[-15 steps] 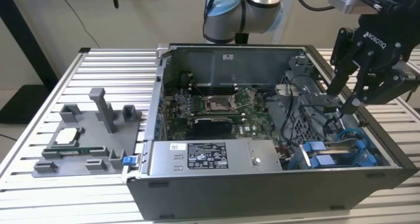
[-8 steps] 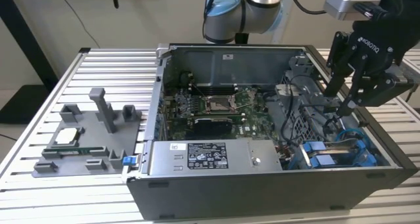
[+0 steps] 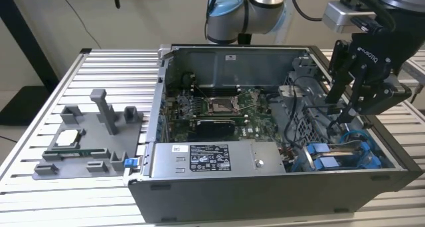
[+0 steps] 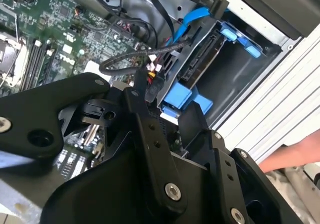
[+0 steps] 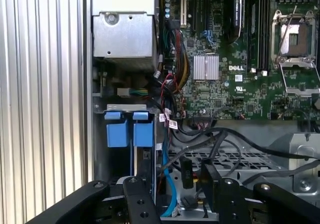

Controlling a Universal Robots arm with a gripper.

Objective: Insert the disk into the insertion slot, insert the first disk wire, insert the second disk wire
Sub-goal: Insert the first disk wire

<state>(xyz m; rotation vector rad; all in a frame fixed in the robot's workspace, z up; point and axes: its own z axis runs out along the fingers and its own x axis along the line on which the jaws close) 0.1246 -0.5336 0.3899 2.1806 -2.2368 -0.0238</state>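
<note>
The disk (image 4: pixel 200 63) sits edge-on in the insertion slot (image 4: pixel 235 83), with its blue carrier (image 4: pixel 182 96) facing my gripper (image 4: pixel 162 103). In the exterior view my gripper (image 3: pixel 345 118) reaches down into the open computer case, just above the blue carrier tabs (image 3: pixel 325 157). The fingers (image 5: pixel 137 196) stand apart, open, with nothing clearly clamped between them. A black braided wire (image 4: pixel 125 58) ends in a small plug (image 4: pixel 150 77) right at one fingertip. A blue flat cable (image 4: pixel 192 16) loops over the slot and also runs beside the carrier tabs (image 5: pixel 120 131) as the blue cable (image 5: pixel 167 184).
The motherboard (image 3: pixel 219 107) and a labelled silver power supply (image 3: pixel 209 157) fill the case. A perforated metal cage (image 5: pixel 225 159) lies by the black cables. A grey fixture with a square chip (image 3: pixel 69 137) stands at the exterior view's left. A person's hand (image 4: pixel 295 154) shows outside the case.
</note>
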